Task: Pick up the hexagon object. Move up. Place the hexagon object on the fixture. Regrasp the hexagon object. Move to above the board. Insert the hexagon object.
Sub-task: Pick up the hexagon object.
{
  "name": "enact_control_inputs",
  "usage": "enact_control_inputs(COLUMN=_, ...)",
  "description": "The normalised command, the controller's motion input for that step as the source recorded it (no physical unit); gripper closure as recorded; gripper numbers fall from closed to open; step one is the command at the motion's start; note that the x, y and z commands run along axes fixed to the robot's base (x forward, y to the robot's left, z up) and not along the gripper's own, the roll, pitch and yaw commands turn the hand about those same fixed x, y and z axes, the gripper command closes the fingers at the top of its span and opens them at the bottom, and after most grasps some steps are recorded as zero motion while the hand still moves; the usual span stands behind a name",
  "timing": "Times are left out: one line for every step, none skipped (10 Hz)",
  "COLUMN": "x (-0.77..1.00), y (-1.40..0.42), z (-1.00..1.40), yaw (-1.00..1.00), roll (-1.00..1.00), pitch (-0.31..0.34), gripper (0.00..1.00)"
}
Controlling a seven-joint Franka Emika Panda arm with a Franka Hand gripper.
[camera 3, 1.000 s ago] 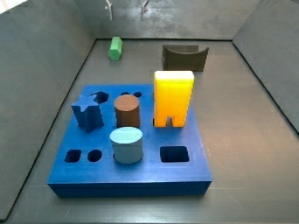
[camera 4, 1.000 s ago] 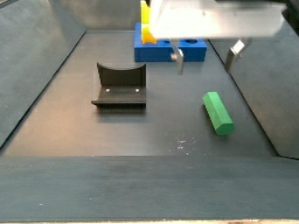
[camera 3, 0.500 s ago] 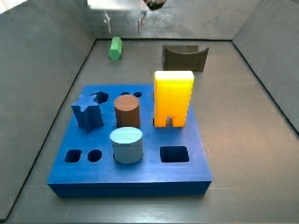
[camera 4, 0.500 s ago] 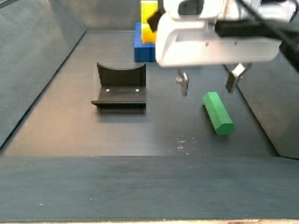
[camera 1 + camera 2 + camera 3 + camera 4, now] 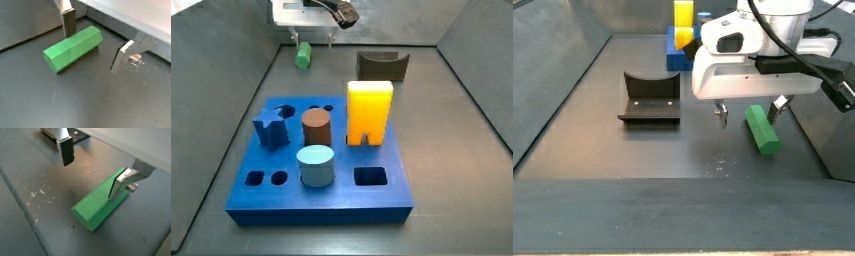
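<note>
Nothing of the task is finished. The small green plastic hexagon object lies flat on the floor near a side wall, ungrasped. The tool hangs released, fingers straddling it. Lifting, fixture placement, regrasp and board insertion remain.

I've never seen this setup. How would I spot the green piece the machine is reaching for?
Start at the big blue board with pegs standing in it, then look past it to the far end of the dark floor. There, under the open gripper, lies the hexagon object. It is the only green thing, a slim six-sided bar lying flat, apart from the dark notched fixture.
</note>
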Motion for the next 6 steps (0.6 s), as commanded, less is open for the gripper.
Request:
enact_control_inputs(x=-0.06, y=0.14, z=-0.62, yaw=-0.01, roll=-0.27, pitch=-0.139, gripper=0.0)
enact_control_inputs(x=-0.08, y=0.14, z=-0.6, yaw=-0.02, roll=-0.27, pitch=-0.139, gripper=0.0)
enact_control_inputs(x=-0.43, y=0.25, z=-0.52, yaw=-0.11, roll=-0.33, pitch=-0.131, gripper=0.0)
enact_control_inputs(x=-0.68, y=0.24, z=-0.33, yaw=-0.06, roll=-0.33, pitch=-0.043, gripper=0.0)
enact_control_inputs(x=-0.44, y=0.21, z=-0.41, yaw=-0.01, roll=-0.31, pitch=-0.001, gripper=0.0)
enact_control_inputs(x=-0.15, y=0.21, z=-0.45, yaw=0.0, roll=-0.28, pitch=0.0, gripper=0.0)
